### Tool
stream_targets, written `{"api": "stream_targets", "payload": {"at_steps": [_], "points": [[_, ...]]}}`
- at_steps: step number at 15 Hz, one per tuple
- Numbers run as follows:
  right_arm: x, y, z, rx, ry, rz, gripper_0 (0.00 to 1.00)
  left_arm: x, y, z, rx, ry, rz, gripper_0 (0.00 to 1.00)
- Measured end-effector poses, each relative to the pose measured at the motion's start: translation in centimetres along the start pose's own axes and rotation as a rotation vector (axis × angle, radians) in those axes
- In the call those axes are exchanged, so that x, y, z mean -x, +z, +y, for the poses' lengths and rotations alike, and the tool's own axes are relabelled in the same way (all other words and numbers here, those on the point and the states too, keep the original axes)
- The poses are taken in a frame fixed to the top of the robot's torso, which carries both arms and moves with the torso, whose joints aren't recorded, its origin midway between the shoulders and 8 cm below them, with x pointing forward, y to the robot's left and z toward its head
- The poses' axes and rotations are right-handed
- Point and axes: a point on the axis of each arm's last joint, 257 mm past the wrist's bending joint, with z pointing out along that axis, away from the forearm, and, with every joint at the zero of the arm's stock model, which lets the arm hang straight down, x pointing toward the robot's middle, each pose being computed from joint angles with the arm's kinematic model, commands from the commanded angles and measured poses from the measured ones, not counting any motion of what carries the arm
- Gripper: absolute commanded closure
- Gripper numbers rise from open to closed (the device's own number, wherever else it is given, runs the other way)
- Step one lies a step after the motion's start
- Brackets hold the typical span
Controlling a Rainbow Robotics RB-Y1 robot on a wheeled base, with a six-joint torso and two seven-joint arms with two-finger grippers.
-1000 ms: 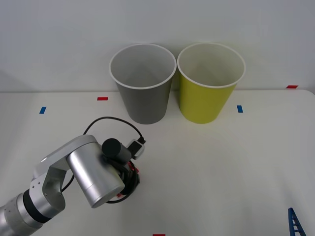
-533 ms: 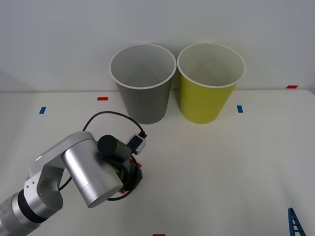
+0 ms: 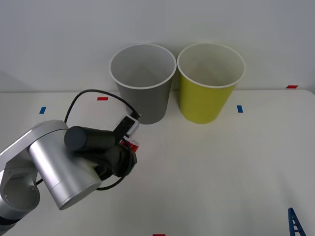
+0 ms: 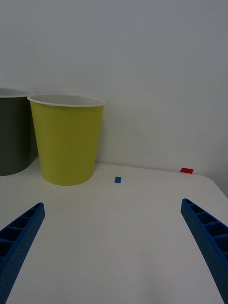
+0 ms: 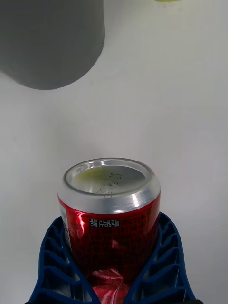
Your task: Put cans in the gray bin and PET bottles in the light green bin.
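Red metal can [image 5: 110, 216] sits clamped in ribbed left gripper [image 5: 111, 266].

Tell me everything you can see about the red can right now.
The red can is a small shiny metal drink can: a glossy red body with a line of small white print, and a silver end with a raised rim facing the left wrist camera. The left gripper is shut on it, its blue ribbed jaws wrapping both sides of the body. In the front view a sliver of the can shows past the wrist, in front of the gray bin.
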Motion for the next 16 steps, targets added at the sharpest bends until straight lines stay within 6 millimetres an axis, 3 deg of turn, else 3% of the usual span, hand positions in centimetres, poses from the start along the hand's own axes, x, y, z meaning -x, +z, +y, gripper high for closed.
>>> {"api": "stream_targets", "payload": {"at_steps": [4, 8, 11, 16], "points": [[0.0, 0.0, 0.0, 0.0, 0.0, 0.0, 0.0, 1.6, -2.2, 2.1, 0.018, 0.027, -0.109, 1.0], [0.0, 0.0, 0.0, 0.0, 0.0, 0.0, 0.0, 6.5, -7.6, 3.2, 0.034, 0.012, -0.302, 1.0], [0.0, 0.0, 0.0, 0.0, 0.0, 0.0, 0.0, 9.1, -11.5, 3.9, 0.046, 0.006, -0.421, 1.0], [0.0, 0.0, 0.0, 0.0, 0.0, 0.0, 0.0, 12.3, -15.4, 6.0, 0.055, -0.05, -0.563, 1.0]]}}
